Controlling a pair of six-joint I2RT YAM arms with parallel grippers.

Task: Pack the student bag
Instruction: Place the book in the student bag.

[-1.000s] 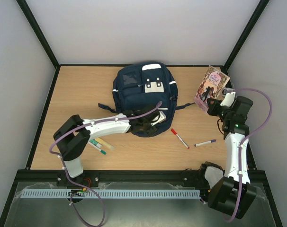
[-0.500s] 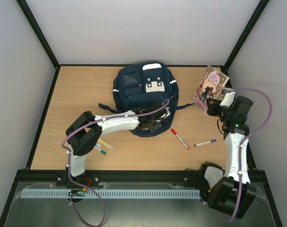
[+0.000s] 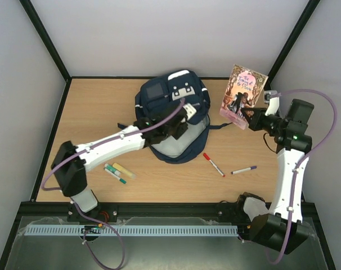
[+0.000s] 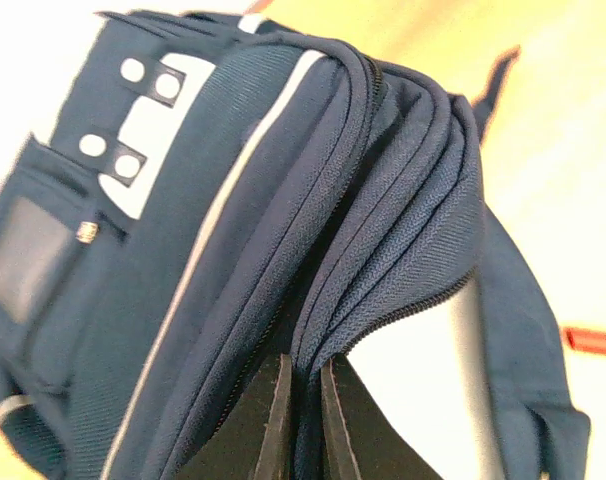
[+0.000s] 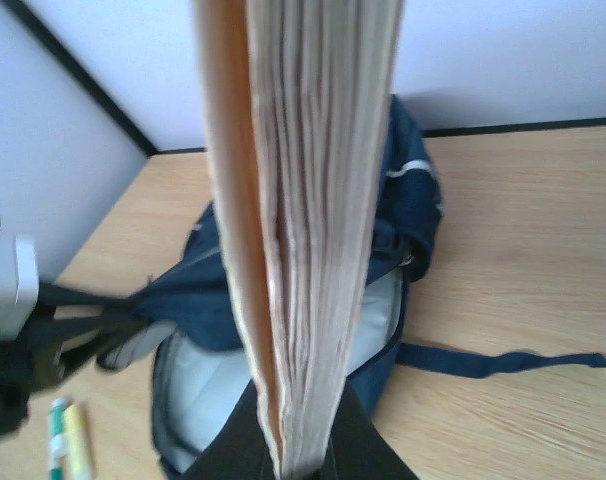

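The navy student bag point(image 3: 169, 98) lies at the back middle of the table. Its front panel is pulled up and its mouth gapes, showing pale grey lining point(image 3: 179, 145). My left gripper point(image 3: 182, 119) is shut on the zippered edge of that panel; in the left wrist view the black fingertips point(image 4: 275, 400) pinch a fold of the bag's blue fabric point(image 4: 183, 250). My right gripper point(image 3: 250, 117) is shut on the lower edge of a pink-covered book point(image 3: 242, 94), held off the table to the right of the bag. The right wrist view shows the book point(image 5: 303, 200) edge-on above the open bag point(image 5: 198, 290).
A red pen point(image 3: 214, 165) and a purple pen point(image 3: 243, 169) lie on the wood in front of the bag on the right. A green marker point(image 3: 115, 174) and a yellow highlighter point(image 3: 124, 170) lie near the left arm. Black frame posts and grey walls close in the table.
My left gripper has shut on the bag's front panel and pulled it up and back, opening the mouth. My right arm has raised the book and carried it left.
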